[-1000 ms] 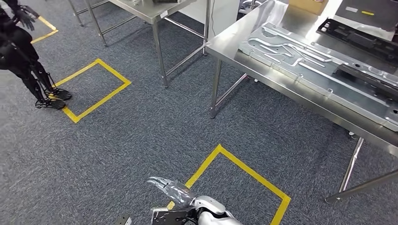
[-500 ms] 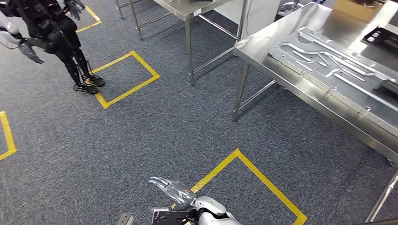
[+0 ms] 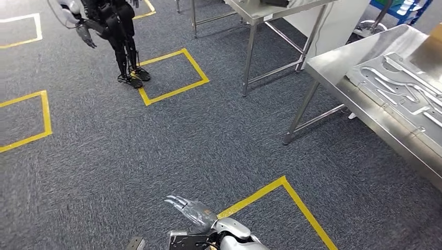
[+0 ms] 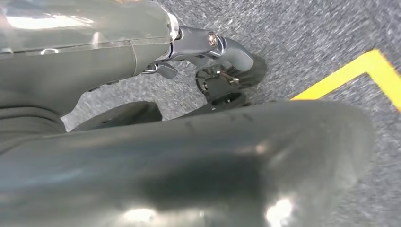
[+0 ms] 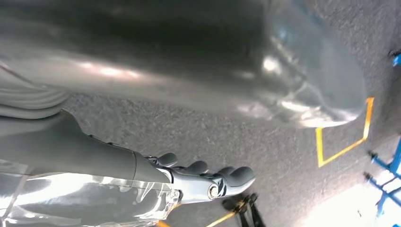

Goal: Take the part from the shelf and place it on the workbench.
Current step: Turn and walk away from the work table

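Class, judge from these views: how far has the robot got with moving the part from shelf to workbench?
Done: apparently nothing; the left robot hand and right robot hand hold nothing. In hand: the robot stands on carpet by a yellow square, the workbench off to its right. Left: reach the shelf, take the part, set it on the workbench.

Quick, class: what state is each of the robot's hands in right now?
Left hand: open, holds nothing.
Right hand: open, holding nothing.
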`<state>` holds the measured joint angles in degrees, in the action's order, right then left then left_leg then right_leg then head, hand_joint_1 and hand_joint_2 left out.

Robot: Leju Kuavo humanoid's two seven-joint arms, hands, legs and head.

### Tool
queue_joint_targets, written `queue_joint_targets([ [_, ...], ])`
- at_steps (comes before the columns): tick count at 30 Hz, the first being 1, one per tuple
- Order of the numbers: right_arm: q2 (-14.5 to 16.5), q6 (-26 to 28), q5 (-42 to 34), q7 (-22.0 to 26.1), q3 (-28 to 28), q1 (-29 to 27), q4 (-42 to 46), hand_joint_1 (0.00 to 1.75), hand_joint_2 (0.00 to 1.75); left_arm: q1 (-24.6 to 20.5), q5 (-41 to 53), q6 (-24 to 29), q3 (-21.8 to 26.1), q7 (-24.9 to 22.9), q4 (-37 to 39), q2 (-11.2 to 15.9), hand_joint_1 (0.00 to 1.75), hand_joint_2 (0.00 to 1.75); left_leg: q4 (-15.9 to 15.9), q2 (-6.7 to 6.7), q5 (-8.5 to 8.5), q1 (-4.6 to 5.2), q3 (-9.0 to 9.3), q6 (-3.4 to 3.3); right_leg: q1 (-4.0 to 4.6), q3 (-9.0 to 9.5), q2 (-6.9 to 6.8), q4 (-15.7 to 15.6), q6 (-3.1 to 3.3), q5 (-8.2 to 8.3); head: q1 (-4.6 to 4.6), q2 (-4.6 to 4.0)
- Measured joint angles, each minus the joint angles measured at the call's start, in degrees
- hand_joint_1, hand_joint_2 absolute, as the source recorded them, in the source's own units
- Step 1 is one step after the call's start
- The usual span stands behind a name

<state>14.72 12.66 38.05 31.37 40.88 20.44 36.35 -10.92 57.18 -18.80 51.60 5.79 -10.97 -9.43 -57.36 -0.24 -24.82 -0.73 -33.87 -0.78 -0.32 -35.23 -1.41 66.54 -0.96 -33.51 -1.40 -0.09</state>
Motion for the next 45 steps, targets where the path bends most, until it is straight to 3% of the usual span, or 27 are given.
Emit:
queue_joint_targets([
  [2,-0.1,0.0,0.1,0.0,0.0,-0.2,-0.1,0.0,0.0,-0.1,-0.1,0.0,0.0,0.0,0.0,0.0,0.0,0.0,-0.1,-1.61,0.09,0.05,-0.18,-0.16,-0.03,-3.51,1.14,6.9,-0.06,-2.45,0.01,0.0],
  [3,-0.1,0.0,0.2,0.0,0.0,-0.3,-0.1,0.0,0.0,0.0,-0.1,0.0,0.0,0.0,0.0,0.0,0.0,0.0,-0.1,-2.45,0.1,0.08,-0.22,-0.17,-0.02,-4.2,1.27,8.0,-0.01,-2.17,0.01,0.0],
  [5,-0.1,-0.1,0.2,0.0,0.0,-0.3,-0.1,0.0,0.0,0.2,-0.1,0.0,0.0,0.0,0.0,0.0,0.0,0.0,-0.3,-4.17,0.12,0.1,-0.21,-0.11,-0.02,-2.35,2.0,3.6,0.38,1.43,0.01,0.0],
  [7,-0.1,-0.1,0.3,0.0,0.0,-0.2,-0.1,0.0,0.0,0.2,-0.1,0.1,0.0,0.0,0.0,-0.1,0.0,0.0,-0.5,-5.81,0.17,0.07,-0.36,0.16,-0.12,1.09,4.92,-4.2,1.14,5.0,0.01,0.0],
  [9,-0.1,-0.2,0.3,0.0,0.0,-0.2,-0.1,0.0,0.0,0.2,0.0,0.1,0.0,0.1,0.0,-0.2,0.0,0.0,-0.6,-7.15,0.34,-0.16,-0.79,0.83,-0.08,2.57,6.78,-7.7,1.6,5.92,0.01,0.0],
  [11,0.1,-0.2,0.4,-0.1,0.0,-0.1,-0.1,0.0,0.0,0.4,0.1,0.2,0.0,0.1,0.0,-0.2,0.0,0.0,-0.3,-8.28,0.63,-0.39,-1.09,1.66,-0.12,2.85,5.67,-8.4,1.85,6.15,0.0,0.0],
  [13,0.3,-0.2,0.4,-0.1,0.0,0.1,-0.1,0.0,0.0,0.6,0.2,0.2,0.0,0.1,0.0,-0.1,0.0,0.0,-1.5,-6.31,-0.14,-0.18,-1.68,2.18,-0.41,3.57,4.04,-9.6,2.37,6.64,-0.01,0.0],
  [15,0.4,-0.3,0.4,-0.1,-0.1,0.2,-0.1,0.0,0.0,0.5,0.2,0.2,0.0,0.1,0.0,-0.1,0.0,0.0,-6.9,-2.39,-3.21,-0.07,-4.23,2.62,-0.42,4.09,2.08,-10.4,2.76,6.84,-0.03,0.0],
  [16,0.4,-0.3,0.4,-0.1,-0.1,0.2,-0.1,0.0,0.0,0.4,0.2,0.2,0.0,0.1,0.0,-0.1,0.0,0.0,-10.8,-1.2,-5.08,-0.2,-6.11,2.9,-0.35,4.14,1.05,-10.4,2.88,6.79,-0.03,0.0],
  [18,0.4,-0.4,0.5,-0.1,-0.1,0.1,-0.2,0.0,0.0,0.5,0.3,0.2,0.0,0.1,0.0,0.0,0.0,0.0,-15.6,-0.31,-6.51,-0.6,-8.43,3.48,-0.32,4.14,-0.88,-10.3,2.74,6.59,-0.03,0.0],
  [20,0.4,-0.5,0.5,-0.1,-0.1,0.2,-0.2,0.0,0.0,0.6,0.3,0.2,0.0,0.1,0.0,0.0,0.0,0.0,-12.2,0.46,-3.96,-1.03,-6.5,3.98,-0.48,4.24,-2.52,-10.0,2.33,6.23,-0.03,0.0],
  [22,0.4,-0.6,0.6,-0.1,-0.1,0.2,-0.2,0.0,0.0,0.6,0.4,0.2,0.0,0.1,0.0,0.0,0.0,0.0,-4.5,2.83,-0.83,-1.12,-2.38,4.09,-0.38,4.33,-3.86,-9.4,1.54,5.55,-0.03,0.0],
  [24,0.4,-0.7,0.6,-0.1,-0.1,0.3,-0.1,0.0,0.0,0.5,0.5,0.2,0.0,0.1,0.0,0.0,0.0,0.0,-0.9,4.04,0.06,-0.87,-0.57,3.24,-0.05,4.41,-4.9,-8.9,0.76,4.98,0.03,0.0],
  [26,0.4,-0.8,0.7,-0.2,-0.1,0.3,-0.1,0.0,0.0,0.5,0.6,0.1,0.0,0.1,0.0,0.1,0.0,0.0,-1.0,2.76,-0.03,-0.64,-0.81,2.09,-0.05,4.66,-5.91,-8.9,0.2,4.76,0.09,0.0],
  [27,0.4,-0.8,0.8,-0.2,-0.1,0.3,0.0,0.0,0.0,0.6,0.6,0.1,0.0,0.1,0.0,0.1,0.0,0.0,-0.9,2.13,0.02,-0.62,-0.85,1.7,-0.23,4.78,-5.69,-8.7,-0.11,4.42,0.1,0.0],
  [29,0.4,-0.9,0.9,-0.3,-0.1,0.3,0.2,0.0,0.0,0.7,0.6,0.1,0.0,0.0,0.0,0.1,0.0,0.0,-0.7,0.82,0.18,-0.61,-0.81,1.0,-0.58,3.68,-3.02,-5.7,-0.47,2.18,0.1,0.0],
  [31,0.2,-0.9,0.9,-0.3,-0.1,0.1,0.2,0.0,0.0,0.5,0.6,0.1,0.0,0.0,0.0,0.1,0.0,0.0,-0.7,-0.58,0.26,-0.41,-0.85,0.5,-0.52,0.04,0.16,1.7,-0.31,-1.52,0.1,0.0],
  [32,0.1,-0.9,1.0,-0.3,-0.1,0.0,0.2,0.0,0.0,0.5,0.6,0.1,0.0,0.0,0.0,0.1,0.0,0.0,-0.7,-1.38,0.26,-0.2,-0.87,0.32,-0.36,-2.02,0.77,5.4,-0.09,-2.8,0.1,0.0],
  [33,0.1,-0.9,1.0,-0.3,-0.1,-0.1,0.2,0.0,0.0,0.5,0.6,0.1,0.0,0.0,0.0,0.1,0.0,0.0,-0.7,-2.21,0.26,0.07,-0.86,0.19,-0.14,-3.51,1.08,7.7,0.26,-3.05,0.1,0.0],
  [34,0.1,-0.9,1.0,-0.3,-0.1,-0.2,0.2,0.0,0.0,0.6,0.6,0.1,0.0,0.0,0.0,0.1,0.0,0.0,-0.8,-3.11,0.26,0.34,-0.81,0.1,0.15,-3.98,1.31,7.8,0.78,-2.04,0.09,0.0],
  [36,0.1,-0.8,1.0,-0.3,-0.1,-0.2,0.2,0.0,0.0,0.7,0.6,0.1,0.0,0.1,0.0,0.0,0.0,0.0,-0.8,-4.92,0.25,0.75,-0.56,0.0,0.97,-1.91,2.7,1.7,2.27,2.74,0.09,0.0],
  [38,0.0,-0.7,1.0,-0.2,-0.1,-0.1,0.2,0.0,0.0,0.5,0.6,0.1,0.0,0.2,0.0,-0.2,0.0,0.0,-0.7,-6.44,0.31,0.79,-0.5,0.06,1.5,0.85,5.86,-5.3,3.85,6.38,0.08,0.0],
  [40,-0.1,-0.5,1.1,-0.2,-0.2,-0.1,0.2,0.0,0.0,0.4,0.6,0.1,0.0,0.3,0.0,-0.5,0.0,0.0,-0.6,-7.84,0.55,0.4,-0.83,0.46,1.69,1.75,7.33,-7.8,4.63,7.01,0.08,0.0],
  [41,-0.1,-0.4,1.1,-0.1,-0.2,0.0,0.2,0.0,0.0,0.4,0.6,0.1,0.0,0.3,0.0,-0.5,0.0,0.0,-0.3,-8.62,0.75,0.26,-0.91,0.79,1.71,1.97,6.77,-8.4,4.7,7.2,0.09,0.0],
  [42,0.0,-0.3,1.1,-0.1,-0.2,0.0,0.2,0.0,0.0,0.6,0.6,0.0,0.0,0.2,0.0,-0.5,0.0,0.0,-0.2,-8.53,0.81,0.24,-0.93,0.97,1.57,2.44,5.99,-9.1,4.6,7.45,0.08,0.0],
  [43,0.1,-0.2,1.1,-0.1,-0.2,0.1,0.3,0.0,0.0,0.7,0.6,0.0,0.0,0.2,0.0,-0.5,0.0,0.0,-0.5,-7.42,0.47,0.41,-1.11,1.17,1.37,3.0,5.2,-10.0,4.52,7.75,0.08,0.0],
  [45,0.3,-0.1,1.1,0.0,-0.2,0.1,0.3,0.0,0.0,0.6,0.6,0.0,0.0,0.2,0.0,-0.4,0.0,0.0,-4.5,-3.52,-1.9,0.62,-2.99,1.55,1.03,3.97,3.25,-11.5,4.24,8.18,0.07,0.0],
])
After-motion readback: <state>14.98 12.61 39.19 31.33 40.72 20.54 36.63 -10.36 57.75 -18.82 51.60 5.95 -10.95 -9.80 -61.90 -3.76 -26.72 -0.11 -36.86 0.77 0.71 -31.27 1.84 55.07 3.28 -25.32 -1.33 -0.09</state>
